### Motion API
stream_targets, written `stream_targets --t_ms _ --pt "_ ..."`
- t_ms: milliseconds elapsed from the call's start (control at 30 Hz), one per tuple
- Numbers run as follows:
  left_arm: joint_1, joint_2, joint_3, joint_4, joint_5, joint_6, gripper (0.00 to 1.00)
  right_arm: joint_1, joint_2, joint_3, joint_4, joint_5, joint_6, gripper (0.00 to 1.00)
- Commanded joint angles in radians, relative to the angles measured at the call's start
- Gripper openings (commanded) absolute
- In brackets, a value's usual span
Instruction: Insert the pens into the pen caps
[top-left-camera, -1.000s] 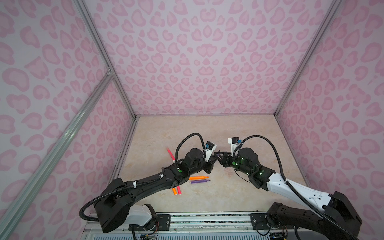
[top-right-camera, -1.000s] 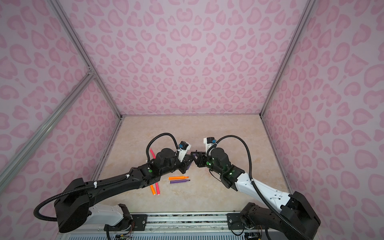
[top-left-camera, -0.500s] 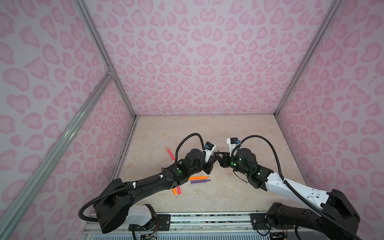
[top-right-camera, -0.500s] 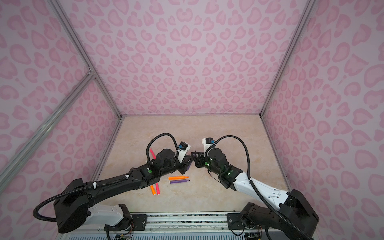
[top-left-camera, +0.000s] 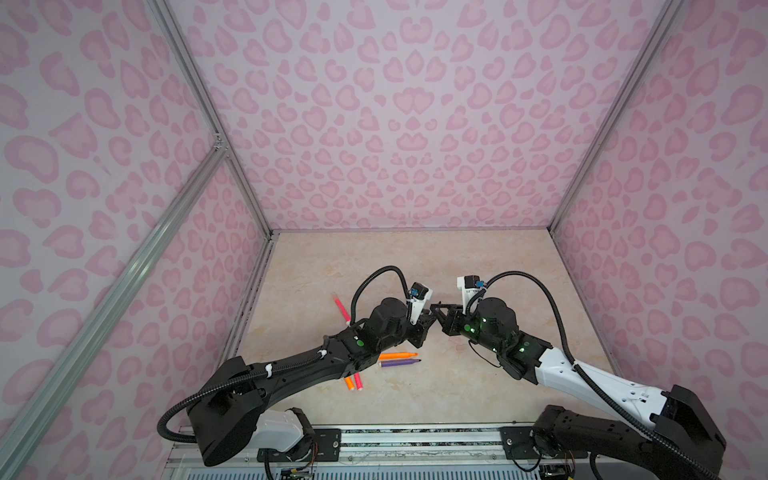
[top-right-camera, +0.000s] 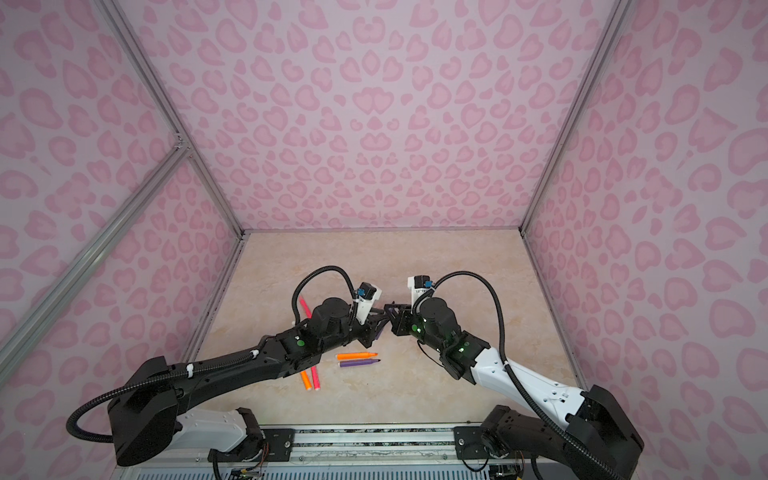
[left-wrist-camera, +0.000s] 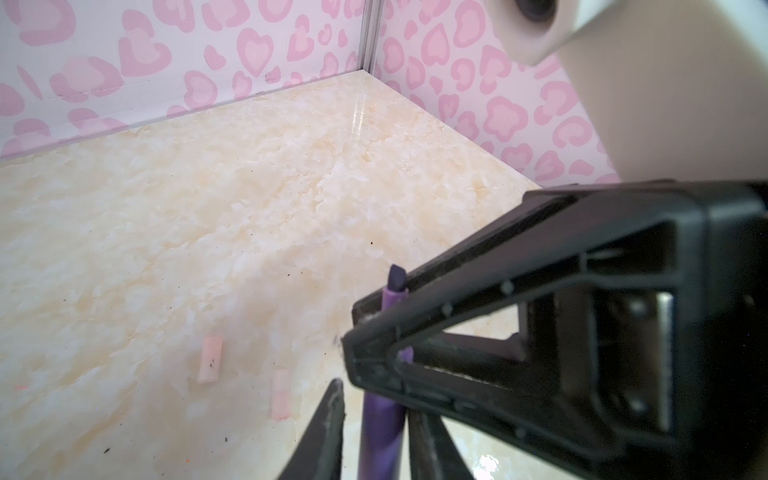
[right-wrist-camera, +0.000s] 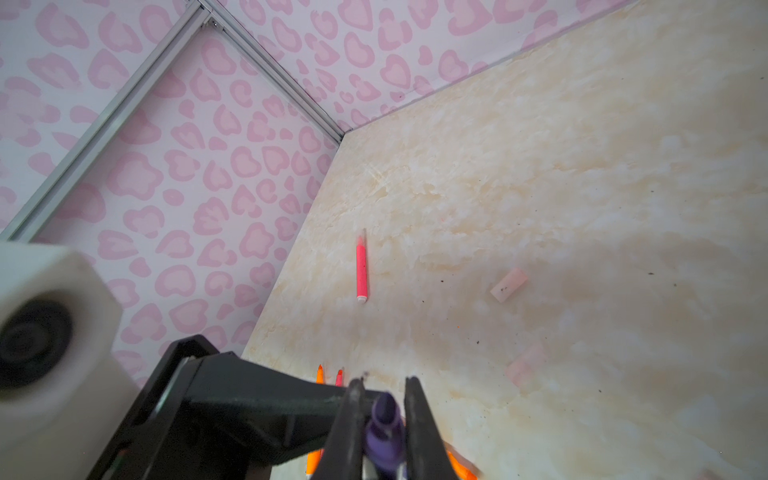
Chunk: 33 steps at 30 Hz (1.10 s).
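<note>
Both grippers meet above the middle of the floor in both top views, the left gripper (top-left-camera: 431, 322) just under the right gripper (top-left-camera: 435, 308). A purple pen (left-wrist-camera: 382, 432) stands between the left gripper (left-wrist-camera: 376, 411) fingers, and a gap shows on one side, so those jaws are slightly open. The right gripper (right-wrist-camera: 384, 382) is shut on the same purple pen (right-wrist-camera: 384, 424) near its dark tip. Two pale pinkish patches show on the floor beyond the grippers.
On the marble floor (top-left-camera: 415, 257) lie an orange pen (top-left-camera: 397, 355) and a purple pen (top-left-camera: 399, 363) side by side. A pink pen (top-left-camera: 341, 309) lies farther left. An orange pen (top-left-camera: 349, 383) and a pink pen (top-left-camera: 358, 381) lie partly under the left arm. Patterned walls close in three sides.
The right gripper closed on the purple pen. The left jaws have eased apart from the pen.
</note>
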Motion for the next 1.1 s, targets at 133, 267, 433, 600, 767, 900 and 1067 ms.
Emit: stream_targets --t_ms 133,267,433,600,767,900,1067 --pt "0.001 0.024 0.028 0.046 -0.001 0.005 0.32 0.003 -0.023 -0.013 -0.014 0.003 -0.005 0.08" --pt "0.001 0.032 0.034 0.041 0.006 0.004 0.32 0.002 -0.028 -0.015 -0.009 -0.007 -0.004 0.08" --pt "0.001 0.034 0.034 0.043 0.012 0.005 0.31 0.002 -0.026 -0.017 -0.001 -0.014 -0.005 0.08" --pt "0.000 0.037 0.037 0.041 0.020 0.006 0.26 0.002 -0.022 -0.014 -0.001 -0.024 -0.007 0.08" --pt "0.001 0.038 0.038 0.040 0.022 0.006 0.17 0.003 -0.022 -0.014 0.000 -0.025 -0.007 0.08" --pt "0.001 0.041 0.042 0.037 0.019 0.002 0.08 0.003 -0.022 -0.014 0.001 -0.025 -0.008 0.08" --pt "0.001 0.040 0.045 0.032 0.011 -0.003 0.04 0.003 -0.025 -0.015 0.000 -0.022 -0.010 0.13"
